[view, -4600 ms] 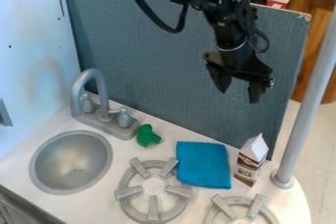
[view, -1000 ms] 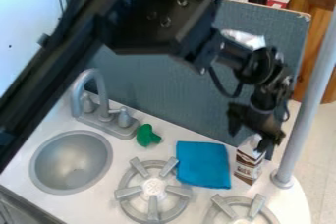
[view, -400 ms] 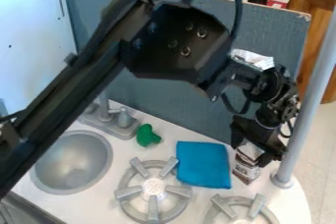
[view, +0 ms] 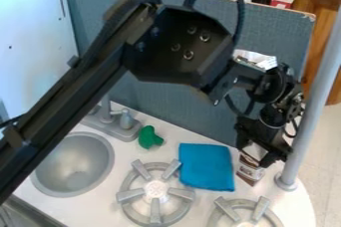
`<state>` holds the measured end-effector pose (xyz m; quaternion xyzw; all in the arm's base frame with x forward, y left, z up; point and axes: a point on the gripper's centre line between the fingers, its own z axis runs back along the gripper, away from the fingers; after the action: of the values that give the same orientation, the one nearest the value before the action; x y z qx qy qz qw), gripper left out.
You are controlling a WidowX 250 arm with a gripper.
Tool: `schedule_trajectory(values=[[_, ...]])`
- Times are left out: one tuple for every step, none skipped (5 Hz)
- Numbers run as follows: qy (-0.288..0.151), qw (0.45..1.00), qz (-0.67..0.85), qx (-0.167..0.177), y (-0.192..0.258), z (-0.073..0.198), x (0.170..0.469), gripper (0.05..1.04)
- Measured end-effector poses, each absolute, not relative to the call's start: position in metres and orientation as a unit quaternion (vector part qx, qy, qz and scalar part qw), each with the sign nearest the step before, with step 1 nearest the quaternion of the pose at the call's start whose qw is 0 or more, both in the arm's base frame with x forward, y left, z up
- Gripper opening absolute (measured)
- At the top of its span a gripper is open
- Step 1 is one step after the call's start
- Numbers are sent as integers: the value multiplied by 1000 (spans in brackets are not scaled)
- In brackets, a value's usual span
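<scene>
Gripper (view: 254, 156) is at the upper part of the brown-and-white carton (view: 250, 171), lower right of frame, can't tell if open or clamped; carton is probably light, semi-stiff, a bit slick and crushable, best held gently across 2 opposite side walls.

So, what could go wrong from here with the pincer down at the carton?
The pole stands close beside the pincer, so a sideways swing might hit it. The narrow carton could tip if nudged off-centre. The blue cloth lies right beside the carton and might get dragged.
</scene>
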<state>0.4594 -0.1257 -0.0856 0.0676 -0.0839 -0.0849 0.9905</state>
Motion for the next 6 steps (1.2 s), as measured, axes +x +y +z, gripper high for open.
schedule_trajectory(values=[[-77,993,-72,45,-116,-84,451,860],[-90,994,-54,21,-104,-64,445,860],[-126,991,-48,3,-96,-27,431,860],[-136,990,-23,-7,-83,-6,409,860],[-119,993,14,13,-59,-6,387,860],[-97,990,74,65,-28,-16,370,860]])
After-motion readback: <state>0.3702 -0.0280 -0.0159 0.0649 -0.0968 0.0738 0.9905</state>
